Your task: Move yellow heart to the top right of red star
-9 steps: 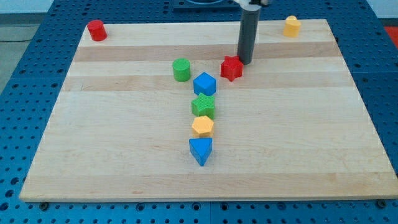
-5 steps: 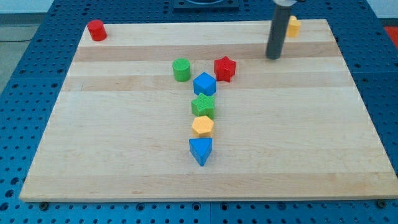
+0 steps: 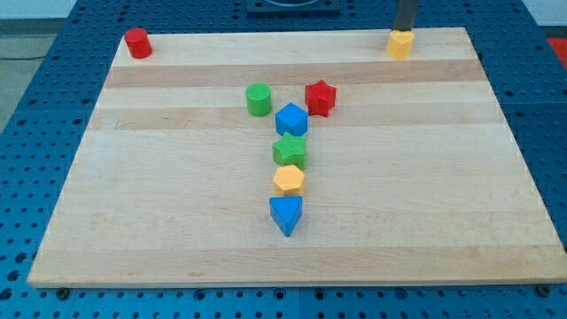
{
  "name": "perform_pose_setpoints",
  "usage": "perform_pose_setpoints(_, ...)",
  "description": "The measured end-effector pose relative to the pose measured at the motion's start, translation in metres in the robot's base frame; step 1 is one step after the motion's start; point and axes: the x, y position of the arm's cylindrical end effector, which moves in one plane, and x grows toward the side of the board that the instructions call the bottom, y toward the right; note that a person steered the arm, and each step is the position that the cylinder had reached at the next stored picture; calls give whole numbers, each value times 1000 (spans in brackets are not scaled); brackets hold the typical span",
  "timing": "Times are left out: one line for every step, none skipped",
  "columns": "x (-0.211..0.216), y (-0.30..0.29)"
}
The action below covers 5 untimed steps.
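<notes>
Yellow heart sits at the desk's top-right edge, well apart from the red star, my tip touching its far side, nothing to clench, so next comes a push straight down.

My tip behind the yellow heart, rod top cropped.

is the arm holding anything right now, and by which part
Nothing is held. The rod has no gripper; my tip sits just behind the yellow heart, at its upper edge.
</notes>
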Motion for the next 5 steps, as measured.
perform_pose_setpoints(22, -28)
perform_pose_setpoints(35, -27)
perform_pose_setpoints(32, 4)
perform_pose_setpoints(25, 49)
perform_pose_setpoints(31, 71)
